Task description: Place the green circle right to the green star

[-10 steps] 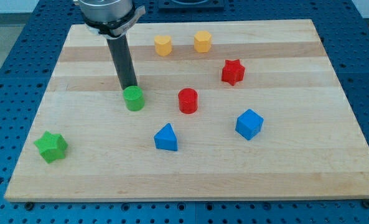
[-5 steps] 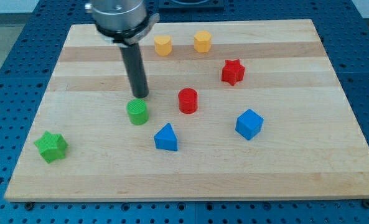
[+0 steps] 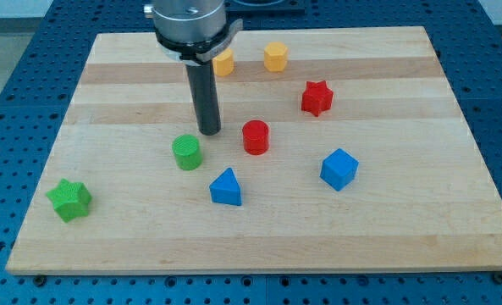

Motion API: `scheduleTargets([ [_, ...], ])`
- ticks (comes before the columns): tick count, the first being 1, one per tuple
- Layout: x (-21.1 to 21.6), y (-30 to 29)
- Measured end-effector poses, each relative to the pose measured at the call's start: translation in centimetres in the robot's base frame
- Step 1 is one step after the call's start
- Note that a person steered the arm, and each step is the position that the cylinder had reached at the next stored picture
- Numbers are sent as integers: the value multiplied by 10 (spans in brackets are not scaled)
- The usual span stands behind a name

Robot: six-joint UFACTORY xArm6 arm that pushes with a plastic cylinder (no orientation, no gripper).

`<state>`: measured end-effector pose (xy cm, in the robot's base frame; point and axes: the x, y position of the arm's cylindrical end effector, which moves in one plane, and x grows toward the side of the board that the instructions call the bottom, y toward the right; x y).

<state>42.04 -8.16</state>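
Observation:
The green circle (image 3: 187, 152) sits left of the board's middle. The green star (image 3: 69, 199) lies near the board's bottom left corner, well to the left of and below the circle. My tip (image 3: 210, 131) rests on the board just above and to the right of the green circle, with a small gap, and to the left of the red cylinder (image 3: 256, 136).
A blue triangle (image 3: 226, 187) lies below and right of the green circle. A blue cube (image 3: 339, 169) is further right. A red star (image 3: 317, 97) sits upper right. Two yellow blocks (image 3: 224, 62) (image 3: 276, 57) are near the top edge of the wooden board (image 3: 420, 212).
My tip pushed the green circle a little down the board, then moved right and away from it. The circle now stands still, apart from the tip.

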Motion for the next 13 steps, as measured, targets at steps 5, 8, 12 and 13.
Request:
scheduleTargets([
  [5,22,-34],
  [8,33,-52],
  [12,67,-56],
  [13,81,-56],
])
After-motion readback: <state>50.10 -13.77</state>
